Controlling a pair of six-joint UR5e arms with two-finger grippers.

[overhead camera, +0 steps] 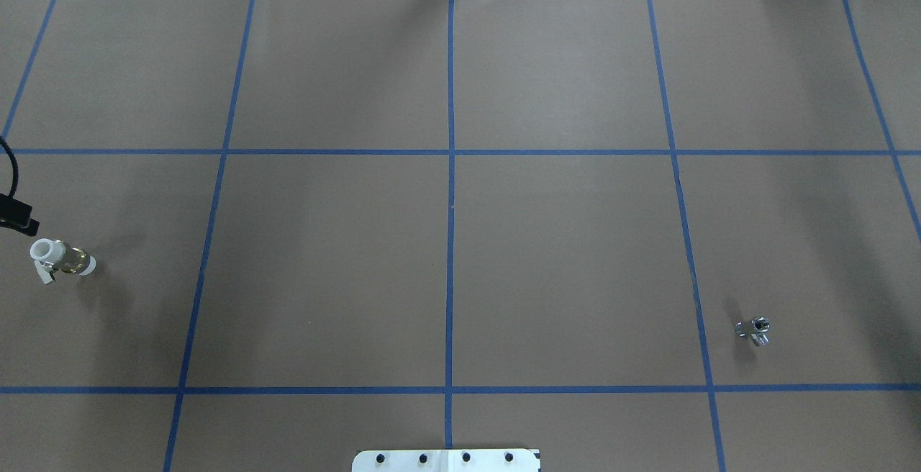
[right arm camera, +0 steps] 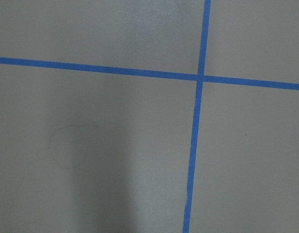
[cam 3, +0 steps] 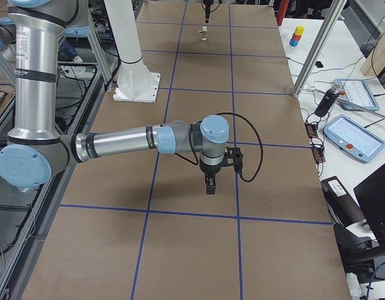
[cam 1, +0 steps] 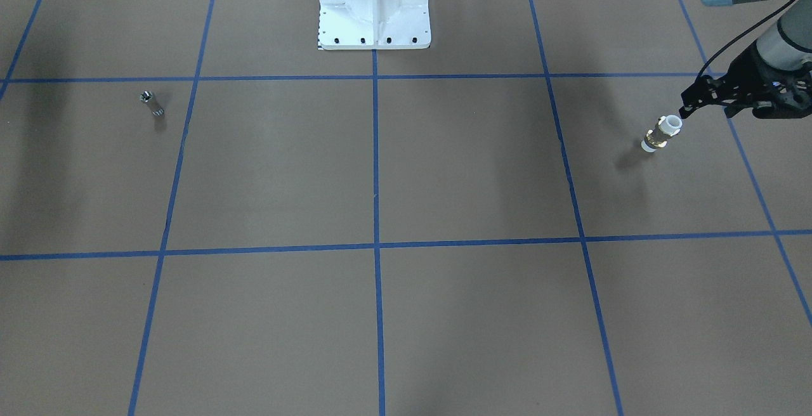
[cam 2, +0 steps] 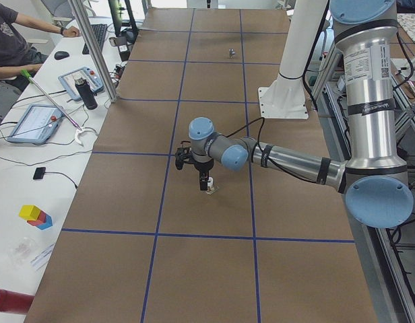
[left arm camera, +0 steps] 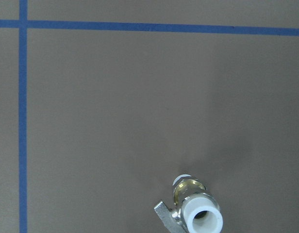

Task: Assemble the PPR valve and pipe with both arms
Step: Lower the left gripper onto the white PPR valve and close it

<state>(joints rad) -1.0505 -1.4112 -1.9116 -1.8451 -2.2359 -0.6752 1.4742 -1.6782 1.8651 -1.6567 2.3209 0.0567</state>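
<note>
Left end effector (cam 1: 685,111) hovers just beside the top of the PPR valve (cam 1: 663,132). It has no hold on the valve, and the overhead view shows a small gap between them. The jaws are wide open. The left wrist cam doesn't catch the fingers at all, just the valve at the bottom of its view.

The valve stands on one white end on the brown worktop (cam 1: 444,169), open white ring up, brass band in the middle, little grey lever sticking out sideways. It's far out on the robot's left, inside a square of the blue tape grid (cam 1: 375,149).

The pipe (cam 1: 152,103) is way over on the robot's right, well apart from the valve, sitting alone near a tape line.

Right end effector (cam 3: 209,185) only shows in the right side view, pointing down over the worktop near a tape crossing, so I can't tell its opening. Its wrist cam sees only brown surface and tape.

The white pedestal (cam 1: 374,10) sits mid-edge on the robot's side. A person (cam 2: 9,33) sits at the side desk (cam 2: 32,168).
</note>
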